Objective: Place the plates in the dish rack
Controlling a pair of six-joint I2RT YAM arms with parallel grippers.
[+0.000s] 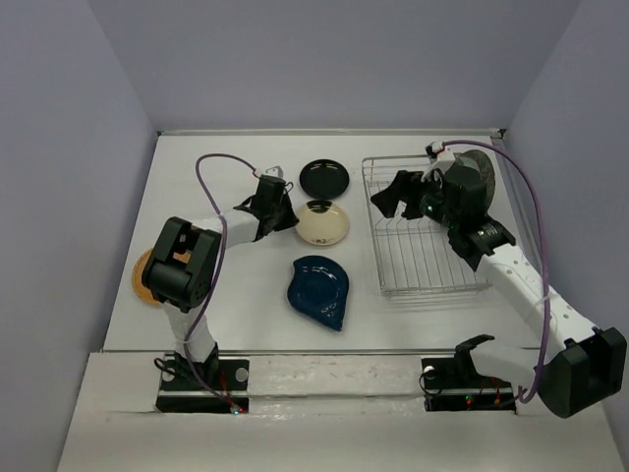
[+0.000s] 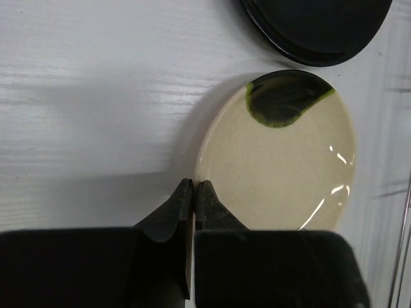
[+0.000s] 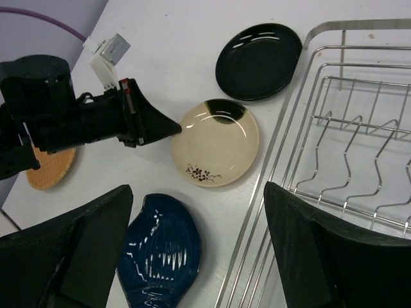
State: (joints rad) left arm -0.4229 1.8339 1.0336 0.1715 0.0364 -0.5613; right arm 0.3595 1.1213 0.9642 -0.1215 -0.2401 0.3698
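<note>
Left hand (image 2: 194, 187), fingers together, tips against the cream plate (image 2: 282, 173) rim.

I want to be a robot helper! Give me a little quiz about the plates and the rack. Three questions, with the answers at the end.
1. True or false: the right gripper has its fingers wide open.
2. Which plate's rim do the left gripper's closed tips sit at? A) the black plate B) the cream plate C) the blue plate
3. Fill the gap: the dish rack stands on the robot's ___ side.
Key: 1 true; 2 B; 3 right.
</note>
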